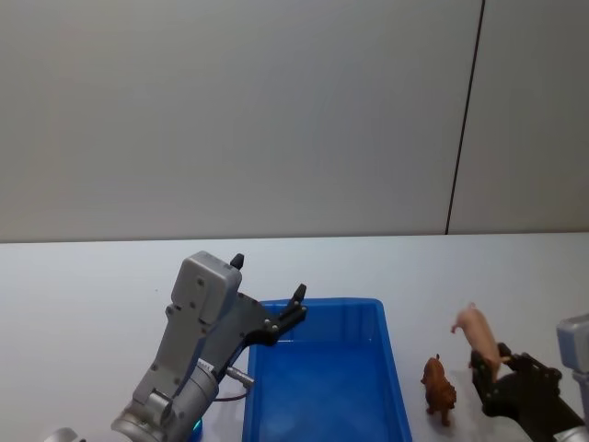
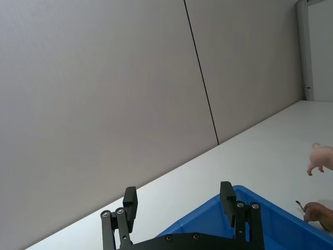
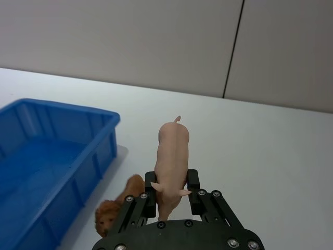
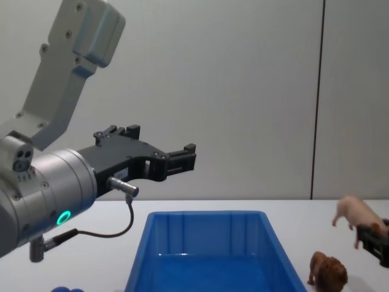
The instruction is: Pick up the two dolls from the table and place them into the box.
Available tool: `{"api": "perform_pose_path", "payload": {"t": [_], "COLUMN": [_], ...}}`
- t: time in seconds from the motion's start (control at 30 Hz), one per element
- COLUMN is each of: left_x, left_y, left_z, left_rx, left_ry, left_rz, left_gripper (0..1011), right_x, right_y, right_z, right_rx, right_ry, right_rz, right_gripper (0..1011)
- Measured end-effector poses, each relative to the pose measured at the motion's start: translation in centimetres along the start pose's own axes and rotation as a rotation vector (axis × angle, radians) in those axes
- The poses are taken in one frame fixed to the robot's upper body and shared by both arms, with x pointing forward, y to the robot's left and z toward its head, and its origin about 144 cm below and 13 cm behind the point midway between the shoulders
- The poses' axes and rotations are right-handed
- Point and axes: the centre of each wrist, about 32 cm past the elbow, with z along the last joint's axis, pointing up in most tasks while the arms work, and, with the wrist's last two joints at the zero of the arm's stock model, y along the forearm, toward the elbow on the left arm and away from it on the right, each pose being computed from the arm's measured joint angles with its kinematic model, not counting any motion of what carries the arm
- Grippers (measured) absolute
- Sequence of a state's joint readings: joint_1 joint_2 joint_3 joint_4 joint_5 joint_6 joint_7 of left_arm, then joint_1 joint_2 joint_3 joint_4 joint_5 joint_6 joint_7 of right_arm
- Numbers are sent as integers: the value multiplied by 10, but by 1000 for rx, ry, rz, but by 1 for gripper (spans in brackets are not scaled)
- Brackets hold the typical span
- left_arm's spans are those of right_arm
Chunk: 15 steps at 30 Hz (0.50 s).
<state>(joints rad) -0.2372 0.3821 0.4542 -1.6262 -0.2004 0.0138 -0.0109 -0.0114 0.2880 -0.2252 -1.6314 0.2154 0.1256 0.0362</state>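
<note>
Right gripper (image 3: 171, 191) was clamped on the pink pig (image 3: 171, 148), holding it up off the table (image 3: 270, 156) to the right of the blue box (image 3: 101, 151). It looked pinched at the head end only, with most of the body poking out, though I couldn't really tell how much the pads caught. A quick swing could've twisted it loose short of the box. The lion (image 3: 115, 209) stood on the table between gripper and box, so a low carry might've knocked it over or clipped the rim. Left gripper (image 2: 178, 197) hovered wide open over the box's left side.
</note>
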Motion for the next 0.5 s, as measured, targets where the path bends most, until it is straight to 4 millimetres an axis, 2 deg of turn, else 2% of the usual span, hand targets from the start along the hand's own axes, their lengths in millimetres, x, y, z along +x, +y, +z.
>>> {"api": "perform_pose_path", "payload": {"t": [0.5], "left_x": [0], "left_y": [0], "left_z": [0], "left_rx": [0], "left_ry": [0], "left_rz": [0], "left_gripper": [1000], "right_x": [-9], "right_y": [12], "right_z": [21], "right_rx": [94], "right_ry": [12], "right_rz": [178], "right_gripper": [336]}}
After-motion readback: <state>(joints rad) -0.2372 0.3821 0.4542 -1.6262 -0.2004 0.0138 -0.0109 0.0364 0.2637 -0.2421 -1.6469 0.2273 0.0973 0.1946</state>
